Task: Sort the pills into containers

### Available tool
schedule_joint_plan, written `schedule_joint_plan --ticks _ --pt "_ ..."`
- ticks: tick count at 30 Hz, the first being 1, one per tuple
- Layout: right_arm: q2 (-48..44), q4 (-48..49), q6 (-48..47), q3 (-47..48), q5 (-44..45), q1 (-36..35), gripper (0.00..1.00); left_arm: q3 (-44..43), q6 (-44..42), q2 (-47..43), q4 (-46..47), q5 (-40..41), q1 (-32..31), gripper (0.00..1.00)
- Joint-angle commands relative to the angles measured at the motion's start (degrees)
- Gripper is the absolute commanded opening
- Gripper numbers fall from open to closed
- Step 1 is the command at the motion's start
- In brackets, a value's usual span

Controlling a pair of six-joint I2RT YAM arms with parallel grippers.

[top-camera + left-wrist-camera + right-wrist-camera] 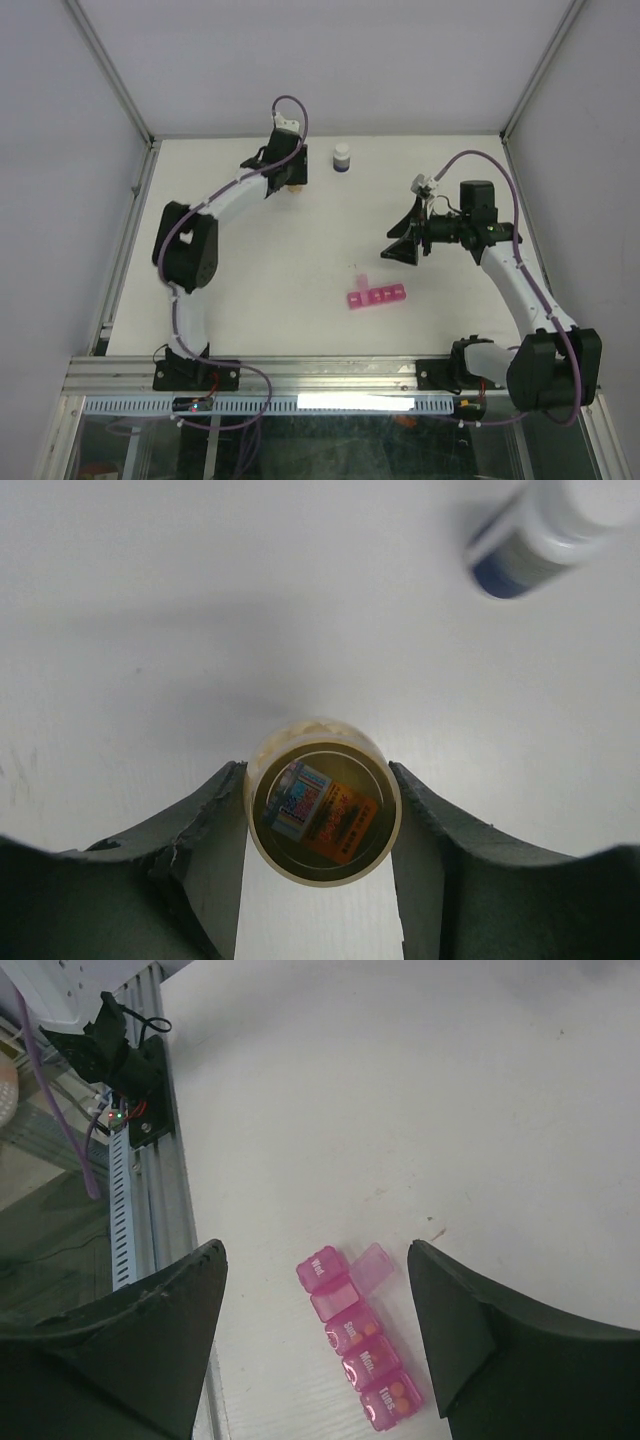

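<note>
My left gripper (290, 183) at the table's back is shut on the small clear pill bottle (322, 810). Both fingers (215, 830) touch its sides, and its round labelled end faces the wrist camera. Pale yellow pills (312, 729) show through its far edge; in the top view the bottle is a pale tan spot (296, 191). The pink organiser (376, 296) lies front-centre. In the right wrist view the organiser (362, 1355) has one lid (373, 1264) flipped open, and orange pills (399, 1393) show in three shut compartments. My right gripper (316, 1260) is open above it, also seen from the top (400, 248).
A dark bottle with a white cap (342, 157) stands at the back, right of my left gripper; in the left wrist view it (540, 535) is at the upper right. An aluminium rail (150, 1210) runs along the table's near edge.
</note>
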State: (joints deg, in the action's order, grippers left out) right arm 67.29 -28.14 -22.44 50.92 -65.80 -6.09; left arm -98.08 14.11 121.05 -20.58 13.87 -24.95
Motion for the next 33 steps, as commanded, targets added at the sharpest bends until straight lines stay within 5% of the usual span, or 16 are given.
schedule_joint_plan --ticks 1,5,10,18,25,33 --pt "-4.06 2.16 -3.78 -1.45 -7.88 0.36 0.76 14.06 1.20 -20.74 11.65 -0.73 -7.19 0.00" --pt "-4.96 1.40 -10.04 -2.52 -10.44 0.33 0.77 28.54 5.98 -33.66 16.98 -9.81 -9.09 0.00" --pt "-4.33 -9.95 -31.23 -1.18 -15.27 -0.03 0.87 42.38 9.70 -48.06 24.42 -22.63 -9.50 0.00" --pt "-0.83 -17.70 -38.80 7.64 -11.37 -3.20 0.88 59.35 17.46 -65.83 36.67 -33.48 -10.61 0.00" --pt "-1.07 -19.58 -40.18 7.54 -10.36 -4.85 0.88 72.28 22.96 -74.22 51.20 -35.95 -11.83 0.00" --pt "-1.59 -24.79 -45.38 6.66 -11.60 -4.92 0.88 73.27 23.15 -71.79 57.07 -34.79 -15.40 0.00"
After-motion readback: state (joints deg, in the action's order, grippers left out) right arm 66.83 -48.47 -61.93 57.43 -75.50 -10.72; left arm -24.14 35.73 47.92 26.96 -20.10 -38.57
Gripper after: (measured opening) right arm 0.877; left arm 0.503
